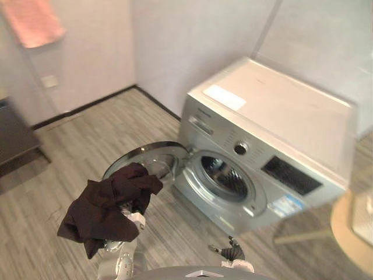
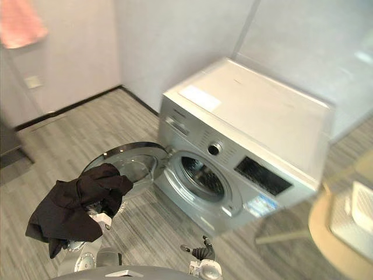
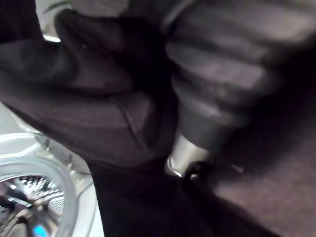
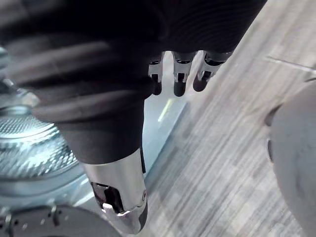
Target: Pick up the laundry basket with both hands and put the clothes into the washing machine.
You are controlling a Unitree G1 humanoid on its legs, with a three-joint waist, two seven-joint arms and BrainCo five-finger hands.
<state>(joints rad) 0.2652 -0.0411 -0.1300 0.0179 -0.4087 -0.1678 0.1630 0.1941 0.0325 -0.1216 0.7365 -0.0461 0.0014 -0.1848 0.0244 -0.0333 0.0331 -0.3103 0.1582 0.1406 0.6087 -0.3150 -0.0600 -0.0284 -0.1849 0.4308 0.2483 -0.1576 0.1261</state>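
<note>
**Dark bundle at the left hand, drum mouth off to its right**

A pink towel [image 1: 35,20] hangs on the far left wall. Nearer, the dark clothes [image 1: 108,207] sit bunched over the left hand [image 3: 183,157]. A silver thumb pokes out against the cloth, but the fingers are buried where they clamp it. The bundle's long axis runs from near left to far right, with a loose tail drooping at its near-left end.

Just beyond its far end stands the open door [image 1: 152,156] of the washing machine [image 1: 280,111], swung out to the left. The drum mouth [image 1: 224,175] lies right of the bundle and farther off, so the load likely has to pass the door's edge and travel rightward.

The right hand [image 1: 233,252] hangs low and near, in front of the machine, its fingers [image 4: 177,81] relaxed and empty. A chair [image 1: 344,233] sits at the far right.
</note>
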